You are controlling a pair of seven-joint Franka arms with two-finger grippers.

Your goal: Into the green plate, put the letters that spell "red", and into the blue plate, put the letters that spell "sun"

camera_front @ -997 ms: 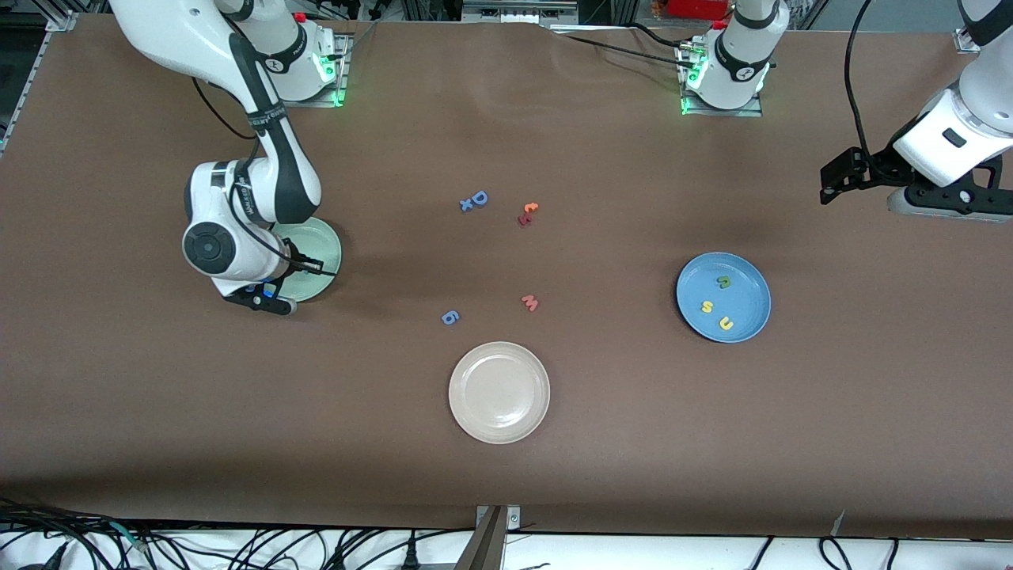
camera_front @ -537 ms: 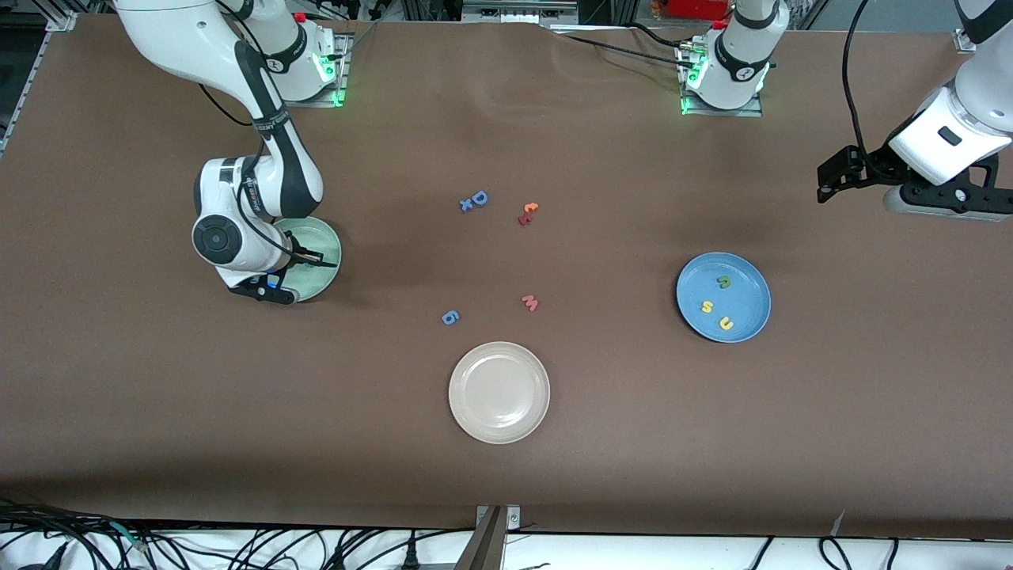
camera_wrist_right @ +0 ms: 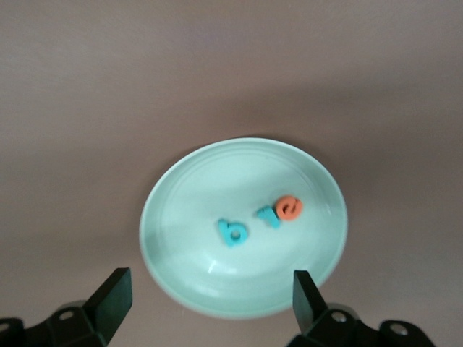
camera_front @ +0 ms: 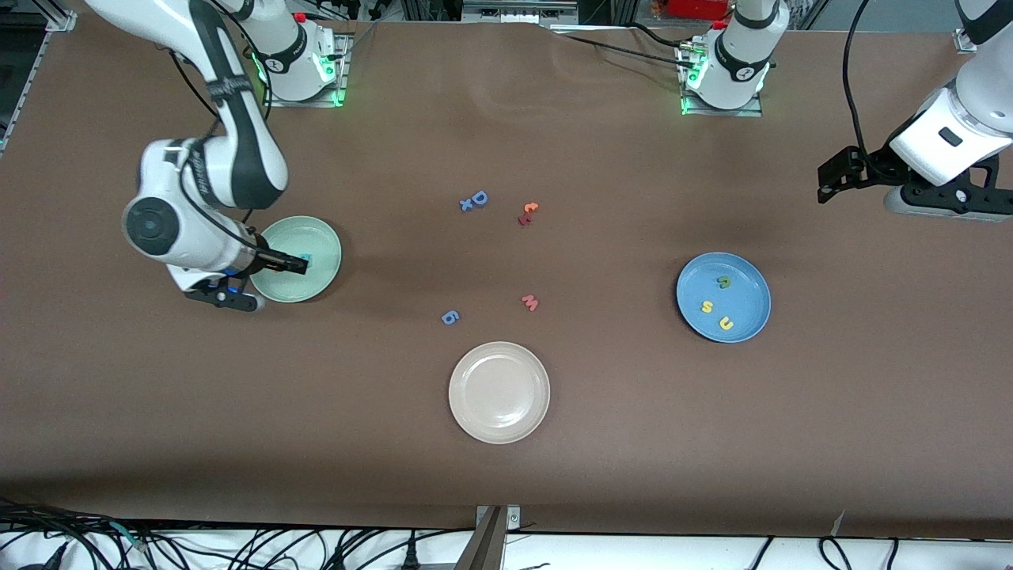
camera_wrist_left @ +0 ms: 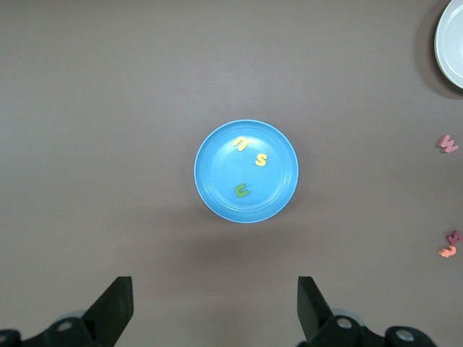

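The green plate point(camera_front: 305, 237) lies toward the right arm's end of the table. In the right wrist view the green plate point(camera_wrist_right: 188, 217) holds a teal "b" point(camera_wrist_right: 232, 232), a teal "r" point(camera_wrist_right: 268, 215) and an orange "e" point(camera_wrist_right: 291, 207). My right gripper point(camera_wrist_right: 210, 293) hangs open and empty above the plate's rim; in the front view the right gripper point(camera_front: 225, 299) partly hides that rim. The blue plate point(camera_front: 748, 297) holds an olive arch point(camera_front: 723, 281), a yellow "s" point(camera_front: 706, 306) and a yellow arch point(camera_front: 726, 323). My left gripper point(camera_wrist_left: 215, 300) waits open, high above the table beside the blue plate point(camera_wrist_left: 217, 173).
A cream-white plate point(camera_front: 498, 392) sits nearest the front camera at mid-table. Loose letters lie between the plates: a blue "D" pair point(camera_front: 475, 200), a red and orange pair point(camera_front: 527, 213), a pink "w" point(camera_front: 530, 302) and a blue "6" point(camera_front: 449, 317).
My right gripper has opened, and it has risen above the green plate. The left arm has hardly moved.
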